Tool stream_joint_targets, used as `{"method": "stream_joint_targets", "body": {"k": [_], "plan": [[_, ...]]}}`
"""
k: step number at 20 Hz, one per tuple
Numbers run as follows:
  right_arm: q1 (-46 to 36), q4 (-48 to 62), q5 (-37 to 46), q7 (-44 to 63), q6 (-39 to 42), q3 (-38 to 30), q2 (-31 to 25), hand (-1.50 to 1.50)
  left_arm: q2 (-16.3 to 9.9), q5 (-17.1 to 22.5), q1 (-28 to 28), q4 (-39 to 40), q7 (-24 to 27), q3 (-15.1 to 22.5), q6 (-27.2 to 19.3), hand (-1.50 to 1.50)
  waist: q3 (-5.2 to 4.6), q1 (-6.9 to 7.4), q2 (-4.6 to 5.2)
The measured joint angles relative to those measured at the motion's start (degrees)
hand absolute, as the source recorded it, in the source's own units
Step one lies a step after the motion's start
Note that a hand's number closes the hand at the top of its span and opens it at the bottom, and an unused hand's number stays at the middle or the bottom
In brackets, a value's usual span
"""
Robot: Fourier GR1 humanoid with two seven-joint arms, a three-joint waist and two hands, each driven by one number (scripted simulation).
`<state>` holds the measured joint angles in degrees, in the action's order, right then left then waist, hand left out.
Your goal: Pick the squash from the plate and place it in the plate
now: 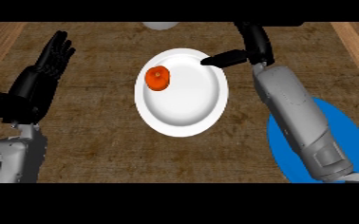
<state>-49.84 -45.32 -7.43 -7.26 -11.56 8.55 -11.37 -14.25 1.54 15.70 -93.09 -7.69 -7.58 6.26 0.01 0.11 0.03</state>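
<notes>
- While the orange round squash (158,78) lies on the white round plate (186,118), the right hand (235,57) hovers released at its far-right rim.
- The left hand (52,59) rests released, far left.
- The blue round plate (280,142) lies near right.

You see the squash (158,78), a small orange-red lump with a darker dimple in its middle, lying on the left part of the white plate (189,111), close to that plate's left rim. The white plate is round, looks taller than wide, and sits flat in the middle of the brown counter. The blue plate (280,144) lies at the lower right, well apart from the squash, and you can make out only its left and upper edges.
</notes>
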Motion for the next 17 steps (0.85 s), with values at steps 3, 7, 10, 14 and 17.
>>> {"method": "stream_joint_targets", "body": {"k": [3, 7, 10, 14, 17], "plan": [[1.9, 0.0, -0.8, -2.7, 4.4, -2.3, -3.7, -1.50, 0.0, -0.3, -0.3, 0.0, 0.3, -0.1, 0.0, 0.00, 0.00, 0.03, 0.01], [4.8, 0.1, -1.5, -5.6, 10.8, -4.7, -9.0, -1.50, 0.3, -0.8, 0.3, 0.1, -0.1, 0.1, -0.1, 0.00, 0.00, -0.03, 0.02], [5.7, 1.5, -1.4, -7.5, 14.7, -6.5, -11.9, -1.50, 0.1, -0.6, 0.7, 0.9, 0.3, -0.1, 0.4, 0.00, 0.00, 0.07, 0.06], [6.7, 3.8, -1.2, -10.7, 19.3, -8.9, -15.2, -1.50, 0.8, -1.2, 0.6, 1.0, 0.3, 0.2, 0.1, 0.00, 0.00, 0.19, 0.08], [7.5, 4.4, -0.1, -12.7, 20.5, -10.0, -16.4, -1.50, 0.8, -1.1, -0.4, -0.3, 0.3, 0.1, 0.5, 0.00, 0.00, 0.23, 0.05]]}}
